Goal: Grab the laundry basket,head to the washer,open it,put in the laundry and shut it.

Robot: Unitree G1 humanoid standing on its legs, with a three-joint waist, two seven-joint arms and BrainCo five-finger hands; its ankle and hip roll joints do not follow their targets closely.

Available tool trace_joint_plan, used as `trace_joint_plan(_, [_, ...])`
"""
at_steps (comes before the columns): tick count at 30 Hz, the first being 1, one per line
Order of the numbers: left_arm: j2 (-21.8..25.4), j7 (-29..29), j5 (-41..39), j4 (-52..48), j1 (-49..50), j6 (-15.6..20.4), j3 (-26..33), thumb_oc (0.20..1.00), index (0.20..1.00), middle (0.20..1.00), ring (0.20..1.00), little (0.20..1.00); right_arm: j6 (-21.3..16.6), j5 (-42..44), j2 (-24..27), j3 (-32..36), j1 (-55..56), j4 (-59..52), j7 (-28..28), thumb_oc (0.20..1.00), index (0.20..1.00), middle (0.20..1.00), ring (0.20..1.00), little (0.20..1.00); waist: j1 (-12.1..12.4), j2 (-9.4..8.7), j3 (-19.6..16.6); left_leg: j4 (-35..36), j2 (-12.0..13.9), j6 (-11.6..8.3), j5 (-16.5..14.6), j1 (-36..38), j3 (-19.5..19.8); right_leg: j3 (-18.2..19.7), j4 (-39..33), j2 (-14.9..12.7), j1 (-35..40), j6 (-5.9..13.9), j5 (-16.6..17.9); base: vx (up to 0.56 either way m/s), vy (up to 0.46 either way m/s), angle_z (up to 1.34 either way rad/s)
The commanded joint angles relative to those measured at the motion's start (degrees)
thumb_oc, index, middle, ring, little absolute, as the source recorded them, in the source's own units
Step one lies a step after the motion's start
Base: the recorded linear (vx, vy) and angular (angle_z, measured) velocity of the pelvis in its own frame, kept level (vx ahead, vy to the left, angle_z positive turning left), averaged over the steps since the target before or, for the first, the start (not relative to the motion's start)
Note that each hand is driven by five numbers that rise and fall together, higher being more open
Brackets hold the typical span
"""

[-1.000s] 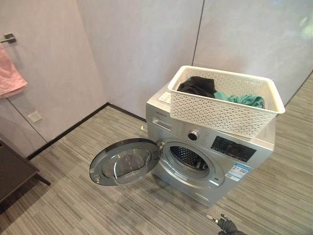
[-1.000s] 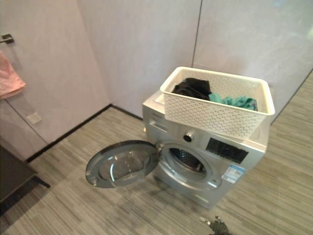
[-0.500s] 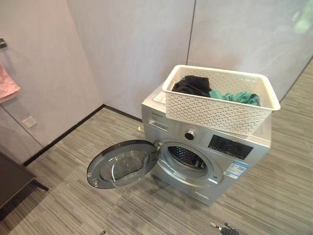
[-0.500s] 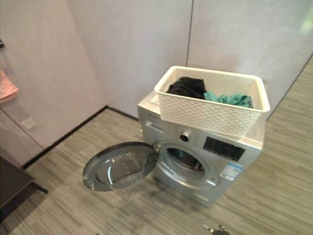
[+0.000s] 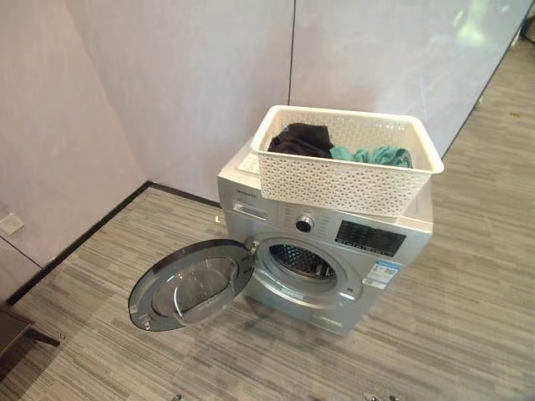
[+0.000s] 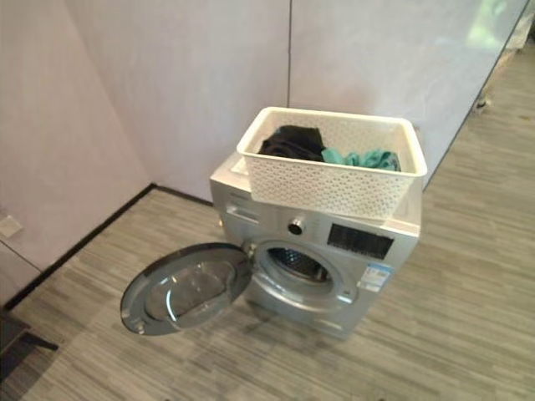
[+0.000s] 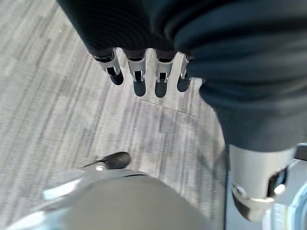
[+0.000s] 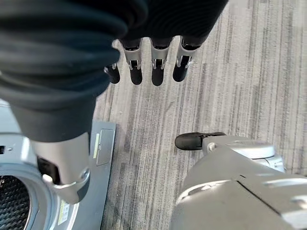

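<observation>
1. One silver front-load washer stands on grey striped floor, backed against pale wall panels at far side.
2. Washer door, round w/ glass centre, swung fully open to the left, hanging low near the floor; drum opening exposed, dark inside.
3. White perforated laundry basket sits on top of the washer, slightly overhanging the front edge above the control panel.
4. Black garment piled in basket's left part; teal garment touching it on the right. Both inside the basket, none in the drum.
5. Left hand, seen in left wrist view: fingers straight, hanging relaxed over the floor, thumb apart, holding nothing.
6. Right hand, seen in right wrist view: fingers likewise straight and loose, empty, above floor just beside the washer's front.
7. Small wall socket plate low on left wall, well apart from the washer.
</observation>
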State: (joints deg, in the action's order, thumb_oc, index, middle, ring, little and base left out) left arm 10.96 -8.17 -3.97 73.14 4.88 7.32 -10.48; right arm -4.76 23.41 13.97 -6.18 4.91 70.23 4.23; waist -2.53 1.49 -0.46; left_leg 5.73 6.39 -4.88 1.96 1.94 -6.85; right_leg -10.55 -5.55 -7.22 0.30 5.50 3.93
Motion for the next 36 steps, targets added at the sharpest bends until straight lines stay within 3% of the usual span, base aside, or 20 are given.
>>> trace_joint_plan(1, [0.9, 0.1, 0.8, 3.2, -4.7, 1.0, -1.7, 1.0, 1.0, 1.0, 1.0, 1.0, -1.0, -0.7, 0.3, 1.5, -4.5, 0.3, 0.7, 1.0, 1.0, 1.0, 1.0, 1.0, -0.6, -1.37, 3.8, -0.7, -3.1, 2.61, -7.0, 2.9, -0.8, 0.3, 0.9, -3.4, 0.0, 1.93, -2.6, 0.03, -0.042, 0.01])
trace_joint_plan(11, [1.2, 0.1, 0.1, 2.0, -5.5, 1.1, -2.2, 1.0, 1.0, 1.0, 1.0, 1.0, -1.4, 1.0, 0.8, 3.0, -4.5, 0.4, 1.1, 1.0, 1.0, 1.0, 1.0, 1.0, -1.1, -1.27, 3.9, -0.7, -1.4, 1.45, -6.3, 3.1, -1.1, 0.9, 1.0, -2.0, 0.1, 1.22, -3.7, 0.03, -0.054, 0.0])
trace_joint_plan(17, [1.5, 0.4, 0.3, 1.9, -5.3, 0.9, -1.9, 1.0, 1.0, 1.0, 1.0, 1.0, -2.1, 2.8, 1.5, 3.7, -4.1, -1.2, 0.6, 1.0, 1.0, 1.0, 1.0, 1.0, -1.6, -1.47, 4.3, -3.0, 1.1, 0.01, -6.5, 3.5, -2.6, 2.6, 1.4, 0.1, 0.0, -0.1, -5.0, 0.07, -0.135, -0.06])
trace_joint_plan(19, [1.7, 0.6, -0.9, 1.5, -5.5, 1.1, -1.4, 1.0, 1.0, 1.0, 1.0, 1.0, -2.7, 4.1, 1.7, 3.8, -4.3, -1.9, 0.4, 1.0, 1.0, 1.0, 1.0, 1.0, -1.8, -1.94, 4.9, -7.3, 2.6, -0.55, -7.0, 2.2, -2.7, 3.7, 1.8, 1.7, 0.3, -1.32, -6.4, 0.05, -0.168, -0.24])
trace_joint_plan(21, [2.0, 0.4, -1.2, 0.4, -5.8, 1.2, -1.5, 1.0, 1.0, 1.0, 1.0, 1.0, -3.3, 5.8, 1.8, 3.6, -4.4, -3.1, 0.3, 1.0, 1.0, 1.0, 1.0, 1.0, -1.0, -2.87, 6.8, -18.9, 3.2, -0.47, -5.2, -2.4, 0.3, 5.4, 2.5, 3.3, 0.8, -3.13, -6.9, -0.02, -0.206, -0.14])
trace_joint_plan(23, [2.2, 0.1, -1.9, -0.5, -7.1, 1.5, -2.3, 1.0, 1.0, 1.0, 1.0, 1.0, -3.8, 6.6, 2.4, 3.2, -4.5, -4.2, 0.5, 1.0, 1.0, 1.0, 1.0, 1.0, -0.3, -4.09, 9.0, -28.4, 0.4, 0.33, -3.9, -8.9, 5.7, 5.6, 2.6, 3.6, 1.2, -4.44, -7.3, -0.05, -0.137, -0.07])
trace_joint_plan(25, [2.1, -0.1, -3.5, -1.5, -7.6, 1.9, -2.3, 1.0, 1.0, 1.0, 1.0, 1.0, -3.6, 6.7, 2.7, 3.3, -4.5, -4.6, 0.8, 1.0, 1.0, 1.0, 1.0, 1.0, -0.6, -4.72, 9.1, -25.6, -2.4, 1.21, -6.1, -13.0, 6.7, 5.3, 1.9, 3.0, 1.4, -3.75, -7.8, 0.07, 0.017, -0.02])
trace_joint_plan(27, [1.8, -0.1, -4.9, -2.6, -7.7, 2.5, -2.3, 1.0, 1.0, 1.0, 1.0, 1.0, -3.5, 7.1, 2.9, 3.6, -4.7, -4.8, 0.8, 1.0, 1.0, 1.0, 1.0, 1.0, -0.5, -4.89, 9.0, -21.2, -1.4, 1.39, -6.3, -15.5, 3.8, 4.7, 1.7, 2.0, 1.8, -2.85, -8.4, 0.12, 0.127, 0.01])
trace_joint_plan(29, [1.6, -0.2, -5.3, -2.7, -7.7, 2.6, -2.7, 1.0, 1.0, 1.0, 1.0, 1.0, -3.6, 8.0, 2.6, 4.0, -5.2, -4.4, 1.1, 1.0, 1.0, 1.0, 1.0, 1.0, 0.0, -4.63, 9.0, -20.2, 0.1, 0.98, -4.1, -18.6, 1.6, 4.8, 2.1, 1.6, 2.3, -2.47, -9.3, 0.15, 0.208, 0.13])
trace_joint_plan(31, [1.3, -0.4, -5.4, -1.4, -7.2, 2.4, -2.5, 1.0, 1.0, 1.0, 1.0, 1.0, -3.7, 7.8, 1.8, 4.1, -4.9, -4.7, 0.9, 1.0, 1.0, 1.0, 1.0, 1.0, 0.7, -4.16, 8.3, -19.7, -0.7, 1.33, -5.3, -16.4, 1.8, 5.9, 3.6, 0.7, 3.6, -1.51, -10.4, 0.27, 0.289, -0.1])
trace_joint_plan(33, [1.2, 0.1, -4.8, -0.2, -7.1, 2.0, -2.4, 1.0, 1.0, 1.0, 1.0, 1.0, -3.2, 7.6, 1.2, 4.7, -4.5, -4.1, 0.2, 1.0, 1.0, 1.0, 1.0, 1.0, 0.6, -3.66, 7.8, -18.8, -1.7, 2.4, -6.3, -14.2, 1.7, 5.7, 7.7, -0.6, 3.7, -1.16, -11.1, 0.28, 0.29, -0.48])
trace_joint_plan(36, [1.9, 0.7, -3.4, 0.0, -7.0, 1.1, -2.1, 1.0, 1.0, 1.0, 1.0, 1.0, -3.2, 10.0, 0.8, 6.7, -4.8, -4.8, 0.2, 1.0, 1.0, 1.0, 1.0, 1.0, -0.2, -2.65, 8.0, -15.4, -3.6, 5.46, -7.6, -8.7, 0.5, 7.4, 22.2, -1.8, -1.1, -0.27, -9.9, 0.23, 0.304, -0.29])
